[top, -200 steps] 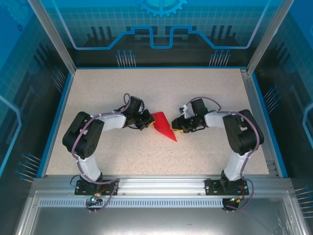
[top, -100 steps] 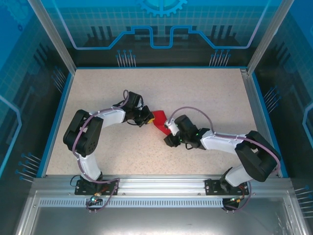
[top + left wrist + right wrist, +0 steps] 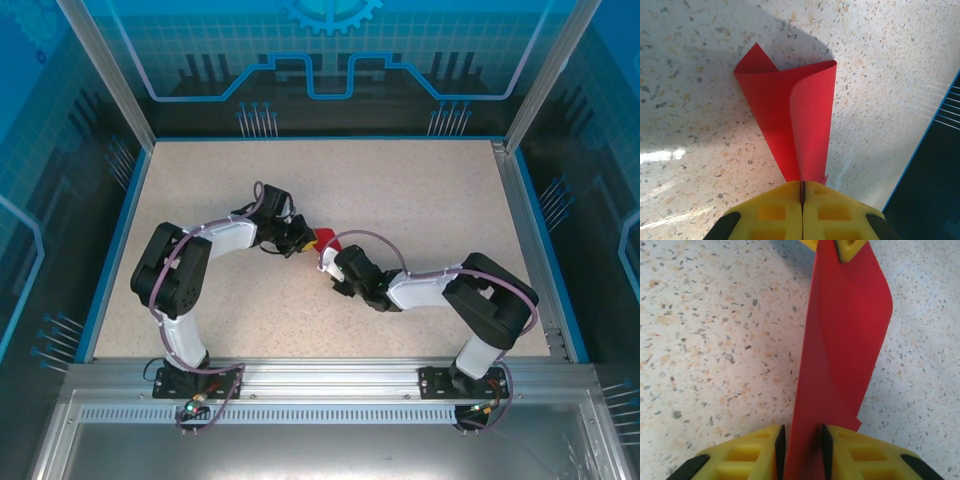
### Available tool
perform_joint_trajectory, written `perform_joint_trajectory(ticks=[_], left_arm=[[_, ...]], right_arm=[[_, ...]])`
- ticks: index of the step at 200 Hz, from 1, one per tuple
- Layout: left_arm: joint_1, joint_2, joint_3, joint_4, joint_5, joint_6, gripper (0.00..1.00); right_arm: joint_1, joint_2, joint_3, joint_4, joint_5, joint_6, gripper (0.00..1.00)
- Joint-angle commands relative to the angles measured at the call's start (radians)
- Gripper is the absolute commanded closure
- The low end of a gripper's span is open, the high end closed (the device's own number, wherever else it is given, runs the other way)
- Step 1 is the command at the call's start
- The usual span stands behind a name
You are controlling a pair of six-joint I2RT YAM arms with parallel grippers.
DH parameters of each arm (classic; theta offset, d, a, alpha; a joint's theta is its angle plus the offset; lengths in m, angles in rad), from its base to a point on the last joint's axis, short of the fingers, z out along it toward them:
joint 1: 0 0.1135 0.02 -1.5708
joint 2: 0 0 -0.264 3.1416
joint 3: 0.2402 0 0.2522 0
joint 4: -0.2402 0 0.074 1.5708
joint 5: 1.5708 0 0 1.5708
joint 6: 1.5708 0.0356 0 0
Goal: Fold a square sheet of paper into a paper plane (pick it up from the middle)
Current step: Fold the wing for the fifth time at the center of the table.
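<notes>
One curled red paper plane [image 3: 800,125], speckled table [image 3: 690,100]

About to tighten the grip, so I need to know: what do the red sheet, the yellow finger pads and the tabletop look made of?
Red sheet: thin matte paper; it curls and holds sharp creases. Yellow finger pads: moulded plastic or rubber, hard to tell; smooth with square recesses. Tabletop: speckled stone-look laminate or composite, semi-glossy, with light reflections.

One folded red paper [image 3: 790,115] lay on one speckled table [image 3: 430,190]. Two arms reached the paper, with two grippers at it: the left gripper [image 3: 802,189] and the right gripper [image 3: 801,434].
</notes>
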Motion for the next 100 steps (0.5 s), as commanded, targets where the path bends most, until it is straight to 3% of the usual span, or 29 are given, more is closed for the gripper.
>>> perform_joint_trajectory(ticks=[1,41,66,81,100], left_arm=[[0.015,-0.003,0.018,-0.036,0.037,0.032,0.95],[0.018,0.006,0.033,-0.073,0.021,0.051,0.95],[0.019,-0.004,0.018,-0.056,0.024,0.044,0.92],[0.02,-0.015,0.007,-0.047,0.014,0.041,0.81],[0.022,-0.035,-0.003,-0.06,0.004,0.038,0.73]], right_arm=[[0.017,0.018,0.026,0.057,0.052,-0.027,0.76],[0.019,0.018,0.029,0.045,0.017,-0.003,0.81],[0.021,0.035,0.03,0.033,0.011,0.025,0.93],[0.02,0.052,0.033,0.034,0.004,0.044,1.0],[0.019,0.05,0.022,0.054,-0.029,0.08,1.0]])
